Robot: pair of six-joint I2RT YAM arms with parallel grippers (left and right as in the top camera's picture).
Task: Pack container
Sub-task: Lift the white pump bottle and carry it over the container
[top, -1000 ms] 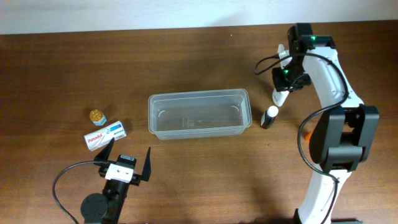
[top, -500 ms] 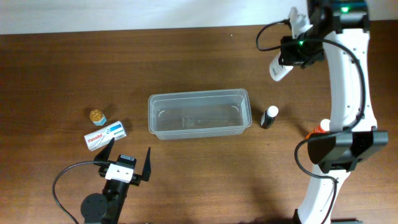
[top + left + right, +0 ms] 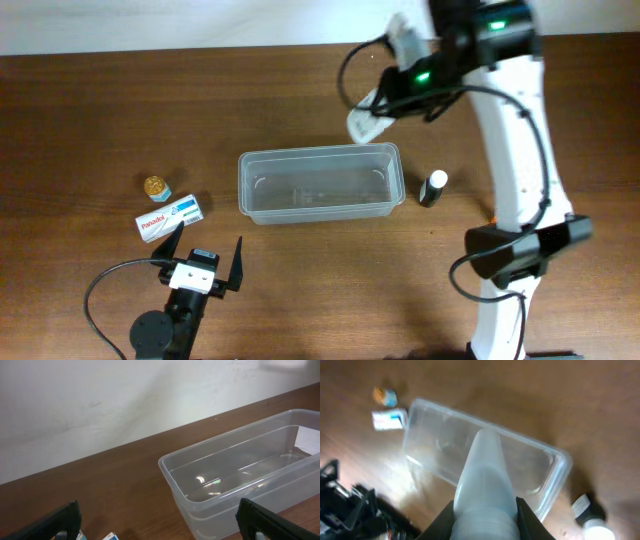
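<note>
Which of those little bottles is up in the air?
The white bottle, gripped in the right tool by the container's far right corner. The black bottle and the gold-capped one both stand on the table.

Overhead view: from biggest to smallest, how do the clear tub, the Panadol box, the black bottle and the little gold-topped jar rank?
1. Clear tub
2. Panadol box
3. Black bottle and gold-topped jar: too alike in size to rank.

my right arm [image 3: 512,130] raised high, right gripper [image 3: 400,85] clamped on white tube [image 3: 368,118] between its fingers, left gripper [image 3: 205,255] low, jaws spread wide
</note>
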